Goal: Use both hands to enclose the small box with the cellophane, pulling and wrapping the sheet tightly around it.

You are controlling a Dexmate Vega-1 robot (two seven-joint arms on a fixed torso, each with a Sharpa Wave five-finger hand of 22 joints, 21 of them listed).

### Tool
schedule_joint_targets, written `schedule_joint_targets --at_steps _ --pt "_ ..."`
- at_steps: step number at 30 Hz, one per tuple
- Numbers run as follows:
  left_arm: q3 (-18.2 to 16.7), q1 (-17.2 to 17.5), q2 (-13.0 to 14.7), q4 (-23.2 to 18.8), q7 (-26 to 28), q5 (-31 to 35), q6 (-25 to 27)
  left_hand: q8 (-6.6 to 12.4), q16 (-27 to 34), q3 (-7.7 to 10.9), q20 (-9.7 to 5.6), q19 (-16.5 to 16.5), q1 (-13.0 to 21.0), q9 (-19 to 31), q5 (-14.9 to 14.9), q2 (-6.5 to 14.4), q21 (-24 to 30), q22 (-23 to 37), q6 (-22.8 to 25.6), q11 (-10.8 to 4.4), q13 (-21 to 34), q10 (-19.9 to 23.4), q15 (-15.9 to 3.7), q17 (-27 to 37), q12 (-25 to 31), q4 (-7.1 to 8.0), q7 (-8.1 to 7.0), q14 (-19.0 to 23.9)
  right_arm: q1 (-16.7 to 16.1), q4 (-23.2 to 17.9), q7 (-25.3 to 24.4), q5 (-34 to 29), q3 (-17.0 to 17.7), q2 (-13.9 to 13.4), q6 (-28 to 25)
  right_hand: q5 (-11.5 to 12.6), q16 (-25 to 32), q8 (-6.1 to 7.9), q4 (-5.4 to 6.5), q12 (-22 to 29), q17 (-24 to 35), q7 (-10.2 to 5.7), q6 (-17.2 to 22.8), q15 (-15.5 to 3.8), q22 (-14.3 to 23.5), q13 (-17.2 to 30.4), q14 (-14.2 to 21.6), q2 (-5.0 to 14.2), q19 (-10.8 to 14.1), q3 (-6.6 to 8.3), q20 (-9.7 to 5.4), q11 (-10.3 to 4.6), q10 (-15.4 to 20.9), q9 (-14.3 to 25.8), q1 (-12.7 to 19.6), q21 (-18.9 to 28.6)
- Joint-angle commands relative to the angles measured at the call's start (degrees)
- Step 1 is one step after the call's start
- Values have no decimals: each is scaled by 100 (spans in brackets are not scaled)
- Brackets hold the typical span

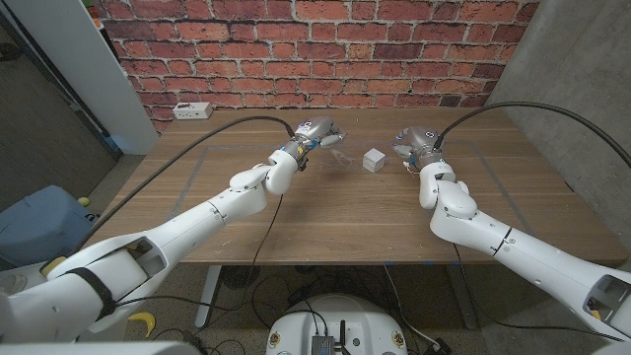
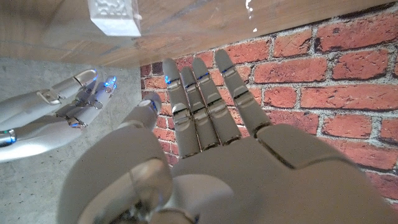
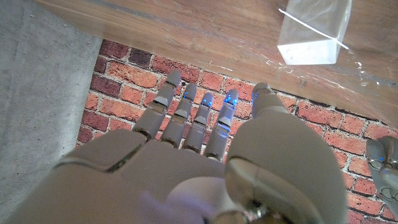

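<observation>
- The small white cube-shaped box [image 1: 373, 161] sits on the brown wooden worktop [image 1: 345, 217], toward its far side, between the two robot hands and nearer the right one.
- The clear cellophane sheet [image 3: 323, 68] lies spread on the worktop under and around the box; it shows as faint glints and creases near the box in the right wrist view, and its edges are hard to trace.
- The left robot hand [image 2: 205, 106] has its fingers straight and close together, thumb set apart, holding nothing. It is near the box but apart from it.
- The right robot hand [image 3: 205, 118] is likewise extended, fingers slightly fanned, gripping nothing. It sits just beside the box.
- The step in hand, as I judge it, is reaching for the sheet. To do it well, each robot hand should pinch a free edge on its own side, lift and draw it snug over the top, while the other edge stays taut so the light box does not slide.
- The box is roughly cubic, so it has no clear long axis; it stands upright, with one corner turned toward the robot.
</observation>
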Motion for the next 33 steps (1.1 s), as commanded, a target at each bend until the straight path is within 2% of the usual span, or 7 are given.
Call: schedule_joint_targets --at_steps 1,6,9,14,19,22,33 --pt "253 -375 -19 47 -1314 94 311 -96 -242 -24 157 -251 -233 -8 -34 -92 -110 -37 -230 42 -22 -214 77 -16 -162 28 -4 -663 -94 -223 93 49 37 -139 -189 -25 -27 -19 -90 -49 -12 2 -90 -651 19 6 -25 -18 49 60 -2 12 -54 16 94 -11" --pt "388 -560 -68 160 -1746 117 362 -148 -228 -99 205 -408 -488 -15 -70 -134 -196 -58 -431 72 -66 -346 118 -10 -253 122 7 -857 -35 -392 508 54 -48 -315 -412 -65 -143 -88 -321 -134 -62 -22 -415 -589 15 8 -201 -45 -42 229 37 16 -306 16 363 -45" --pt "448 -686 -99 319 -1977 22 205 -222 -197 -174 242 -767 -788 -46 -123 -248 -399 -90 -911 66 -150 -717 149 -29 -410 159 -149 -995 53 -485 878 127 -113 -403 -593 -123 -209 -134 -334 -175 -59 5 -832 -508 15 15 -380 -119 -131 248 69 14 -535 19 325 -73" --pt "577 -871 -181 513 -2343 -26 129 -221 -235 -211 240 -1150 -967 -86 -185 -352 -630 -115 -1279 -44 -232 -955 130 -47 -456 133 -320 -1200 348 -569 1596 111 -431 -560 -936 -178 -275 -132 -391 -218 -47 33 -1395 -409 11 21 -651 -184 -338 335 109 33 -993 22 364 -133" --pt "619 -952 -245 650 -2488 -104 102 -223 -286 -103 247 -1754 -1304 -113 -226 -17 -1010 -121 -1781 -91 -338 -1419 175 -56 -478 293 -344 -2075 773 -492 2244 -172 -964 -592 -1381 -199 -352 -98 -498 -211 -68 -35 -1799 -360 -6 20 -1003 -293 -503 502 103 11 -1323 25 624 -174" --pt "633 -964 -254 678 -2474 -107 91 -243 -309 -54 210 -1942 -1403 -118 -219 79 -1136 -121 -2088 -29 -359 -1719 236 -63 -509 332 -333 -2471 1054 -374 2646 -290 -1282 -582 -1593 -215 -403 -94 -529 -213 -91 -69 -2045 -366 -17 16 -1306 -327 -619 644 129 8 -1557 27 836 -196" --pt "713 -1055 -291 733 -2694 -134 194 -264 -283 46 275 -2174 -1564 -124 -219 214 -1299 -111 -2648 -16 -377 -2193 252 -67 -507 417 -324 -2960 1660 304 3252 -587 -2087 -373 -1871 -248 -415 -112 -519 -226 -177 -62 -2530 -299 -30 5 -1688 -482 -763 809 149 -25 -2026 27 1104 -206"
